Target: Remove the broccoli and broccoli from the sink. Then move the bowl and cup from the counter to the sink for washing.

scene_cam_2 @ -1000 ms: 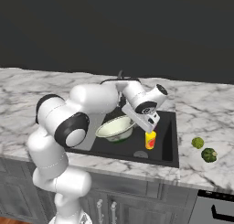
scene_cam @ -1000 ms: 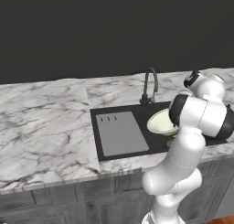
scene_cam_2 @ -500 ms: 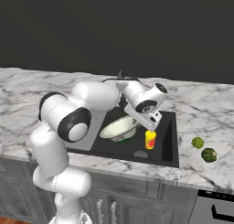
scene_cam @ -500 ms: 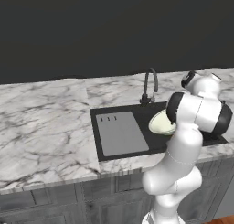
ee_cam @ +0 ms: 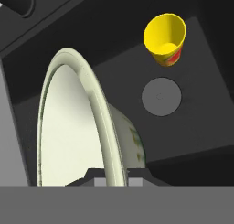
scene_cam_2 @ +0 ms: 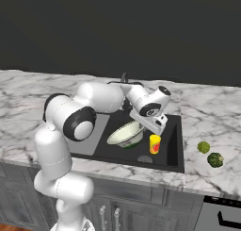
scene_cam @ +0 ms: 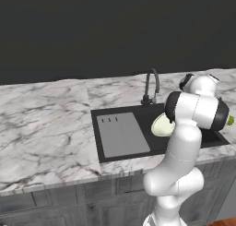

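From behind the arm on its left, the black sink [scene_cam: 138,133] sits recessed in the marble counter [scene_cam: 46,123], the gooseneck tap [scene_cam: 151,84] at its twelve o'clock edge, and the pale bowl [scene_cam: 161,125] peeks out tilted beside the arm's elbow, over the basin's three o'clock half. From the right side, the bowl [scene_cam_2: 126,133] hangs canted inside the basin with the gripper [scene_cam_2: 149,121] at its two o'clock rim; the yellow cup [scene_cam_2: 154,144] stands on the sink floor just beside it at four o'clock, and the two broccoli florets [scene_cam_2: 209,153] lie out on the counter, well apart from the basin at three o'clock. Down the hand's own line of sight, the bowl's rim [ee_cam: 98,118] runs edge-on straight into the nearly shut jaws, which pinch that rim; the cup [ee_cam: 165,38] is at one o'clock, the grey drain [ee_cam: 161,96] below it. The bowl looks rigid, smooth and probably slick, light but wide, so a rim pinch lets it swing; I'd guess it wants lowering gently until its base rests flat.
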